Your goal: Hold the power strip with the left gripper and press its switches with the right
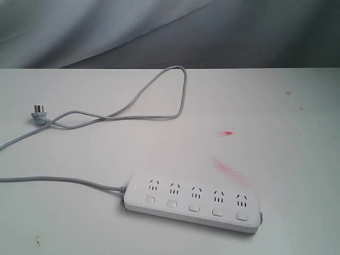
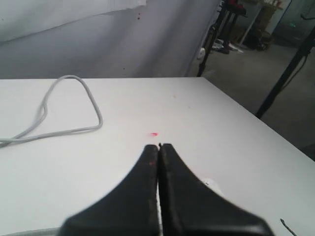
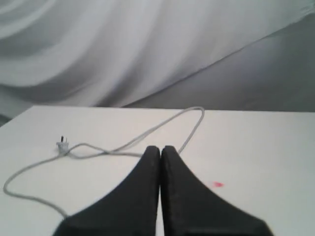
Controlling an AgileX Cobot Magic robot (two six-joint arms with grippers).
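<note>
The white power strip (image 1: pixel 192 202) lies flat near the table's front edge, sockets up, with its row of white switches (image 1: pixel 194 207) along the near side. Its grey cord (image 1: pixel 154 93) loops to the back and ends in a plug (image 1: pixel 38 113) at the left. No arm appears in the exterior view. In the left wrist view my left gripper (image 2: pixel 159 146) is shut and empty above the table, with a small white corner of the strip (image 2: pixel 210 183) beside its fingers. My right gripper (image 3: pixel 160 148) is also shut and empty, facing the cord (image 3: pixel 192 120) and plug (image 3: pixel 62 145).
The white table (image 1: pixel 276 117) bears red smears (image 1: pixel 227 133) right of centre. Grey draped cloth (image 1: pixel 106 26) hangs behind it. Past the table's edge in the left wrist view stand dark stands (image 2: pixel 285 78) on the floor.
</note>
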